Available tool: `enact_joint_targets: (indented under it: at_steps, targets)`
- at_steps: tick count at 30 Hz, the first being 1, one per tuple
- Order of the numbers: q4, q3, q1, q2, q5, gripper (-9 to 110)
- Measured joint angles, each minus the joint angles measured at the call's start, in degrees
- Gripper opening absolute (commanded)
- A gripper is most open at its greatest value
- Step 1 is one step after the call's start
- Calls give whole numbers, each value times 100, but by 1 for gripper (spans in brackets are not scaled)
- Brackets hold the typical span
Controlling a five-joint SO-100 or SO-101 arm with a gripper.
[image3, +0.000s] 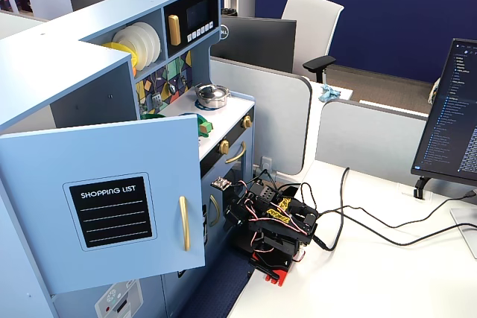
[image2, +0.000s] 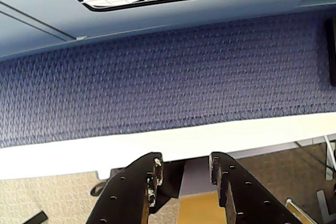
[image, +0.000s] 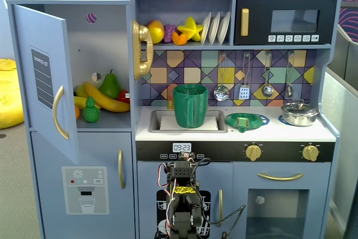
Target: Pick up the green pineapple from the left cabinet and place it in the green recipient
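The green pineapple [image: 91, 110] stands at the front of the open left cabinet [image: 106, 43], in front of a banana. The cabinet's blue door [image: 45, 76] is swung open; in a fixed view it [image3: 112, 199] hides the fruit. The green recipient [image: 190, 106] stands upright in the sink. My arm [image3: 272, 221] is folded low in front of the kitchen, far below both. My gripper [image: 187, 222] points down. In the wrist view the gripper [image2: 185, 160] has its jaws a little apart with nothing between them, above blue carpet and a white table edge.
A banana [image: 106, 98], a dark green pear [image: 110, 85] and other fruit share the cabinet. A flat green strainer dish [image: 246, 120] and a steel pot [image: 299, 113] sit on the counter. Cables [image3: 358, 221] run over the white table towards a monitor [image3: 451, 124].
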Motion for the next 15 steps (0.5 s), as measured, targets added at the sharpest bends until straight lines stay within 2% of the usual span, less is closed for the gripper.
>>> enact_joint_targets:
  at_steps: [3, 6, 12, 15]
  targets:
    - [-492, 26, -466, -132, 431, 0]
    - [-1898, -281, -1301, -229, 510, 0]
    - [-4878, -1626, -3349, -1450, -765, 3]
    - [-5845, -2443, -4025, -2171, -1046, 1]
